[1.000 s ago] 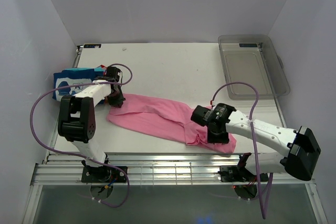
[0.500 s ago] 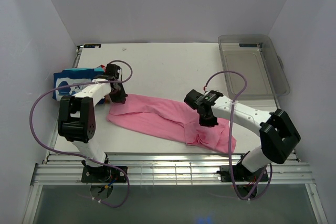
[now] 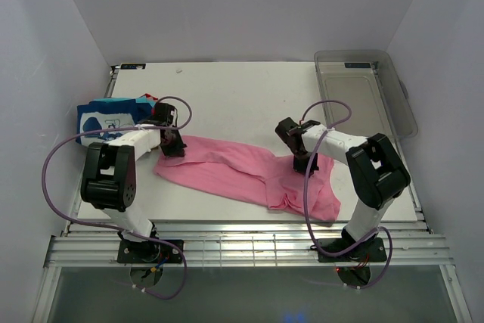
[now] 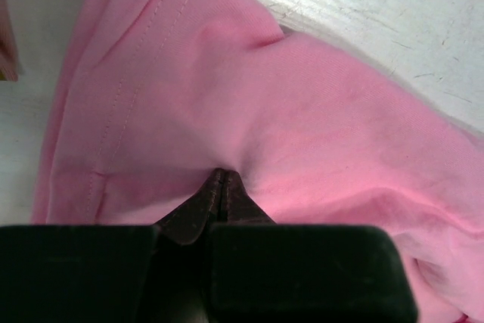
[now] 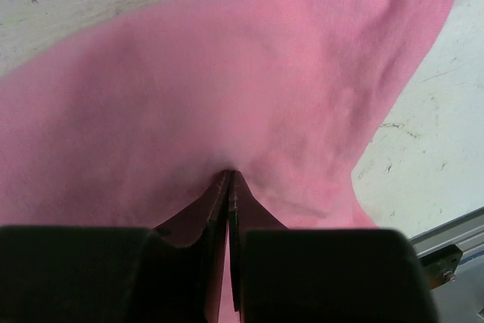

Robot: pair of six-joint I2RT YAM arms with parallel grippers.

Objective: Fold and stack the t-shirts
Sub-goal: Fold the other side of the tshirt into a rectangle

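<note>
A plain pink t-shirt lies in a long rumpled band across the table's near half. My left gripper is shut on its left end; in the left wrist view the closed fingertips pinch a fold of pink cloth. My right gripper is shut on the shirt's far right edge, with the pink cloth puckered at its tips. A stack of folded t-shirts, the topmost blue with white print, sits at the table's left edge just beyond my left gripper.
A clear plastic bin stands at the back right corner. White side and back walls enclose the table. The table's metal front rail runs below the shirt.
The right gripper moved from the shirt's near right part toward its far edge and shut on the cloth, and its arm folded up. The left gripper kept its hold and barely shifted.
</note>
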